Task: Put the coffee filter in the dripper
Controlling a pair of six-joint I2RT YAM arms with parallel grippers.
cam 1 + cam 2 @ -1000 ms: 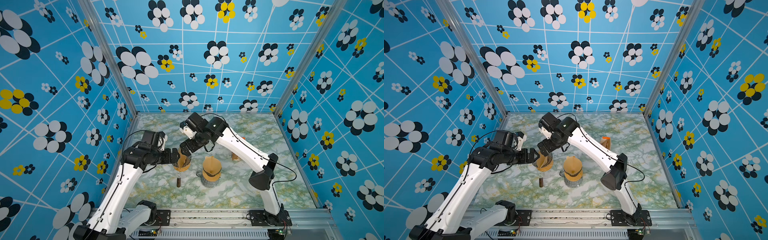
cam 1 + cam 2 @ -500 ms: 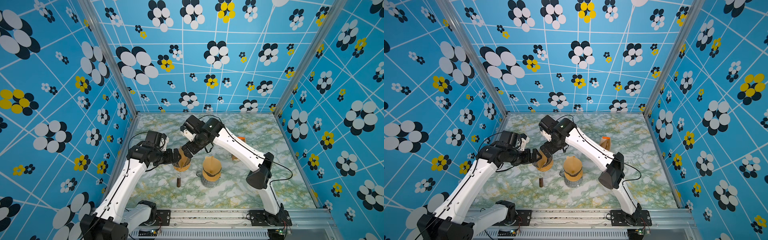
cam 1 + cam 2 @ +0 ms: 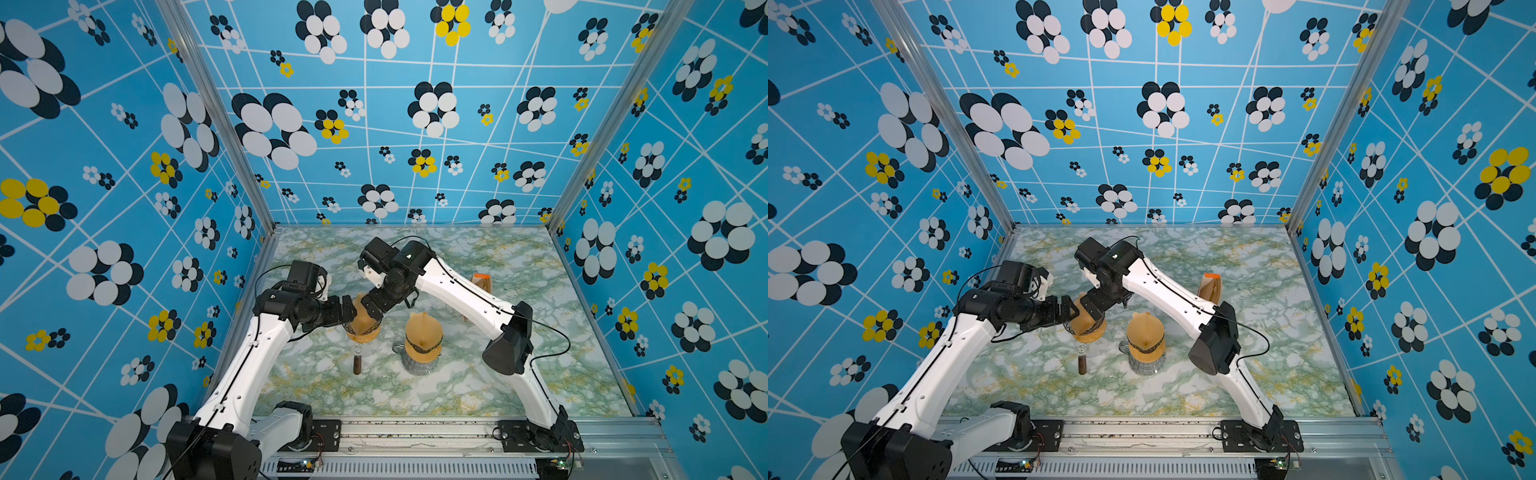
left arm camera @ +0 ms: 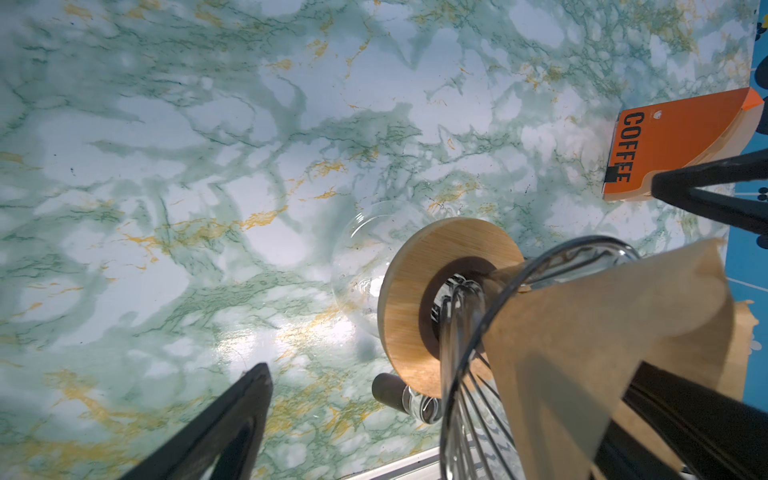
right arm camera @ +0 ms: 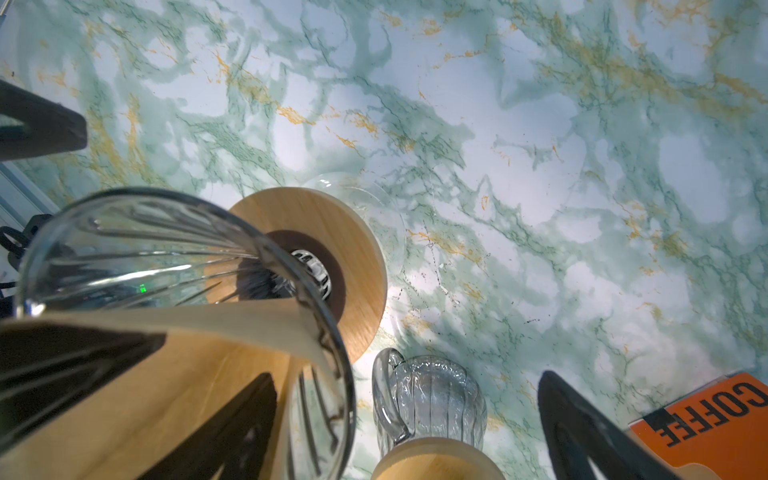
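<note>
The glass dripper (image 3: 365, 334) with a wooden collar (image 4: 419, 291) stands left of the table's middle. The brown paper coffee filter (image 3: 365, 318) sits in its cone, one edge sticking up past the rim (image 4: 602, 324) (image 5: 174, 374). My left gripper (image 3: 349, 313) (image 4: 451, 370) is open at the dripper's left, and my right gripper (image 3: 372, 307) (image 5: 407, 376) is open at its back right. One finger of each shows as a dark shape in the filter cone. The other finger of each stays outside the glass. Neither gripper is closed on anything.
A glass pitcher (image 3: 419, 363) (image 5: 432, 399) with a second wooden-collared cone and filter stands just right of the dripper. An orange COFFEE filter box (image 3: 482, 282) (image 4: 673, 141) leans further back right. The dripper's dark handle (image 3: 356, 365) points toward the front rail.
The left arm has leaned in closer to the dripper and the right wrist has dipped slightly toward it. Both grippers stay open.
</note>
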